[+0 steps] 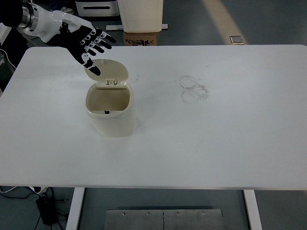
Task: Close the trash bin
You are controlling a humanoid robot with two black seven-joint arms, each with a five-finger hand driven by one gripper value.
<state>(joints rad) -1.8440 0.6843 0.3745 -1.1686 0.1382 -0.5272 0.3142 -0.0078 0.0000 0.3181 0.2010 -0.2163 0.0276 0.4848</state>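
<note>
A cream trash bin (pixel 112 117) stands on the left half of the white table (pixel 216 134). Its round lid (pixel 108 70) is hinged at the far side and stands tipped up and back, so the inside of the bin shows. My left hand (pixel 88 45) reaches in from the upper left, fingers spread and holding nothing. It hovers just behind and left of the lid, with its thumb tip overlapping the lid's upper left edge. The right arm is out of view.
Faint ring-shaped marks (pixel 194 88) lie on the table right of the bin. Beyond the far edge stand a cardboard box (pixel 141 37) and a white cabinet (pixel 140 14).
</note>
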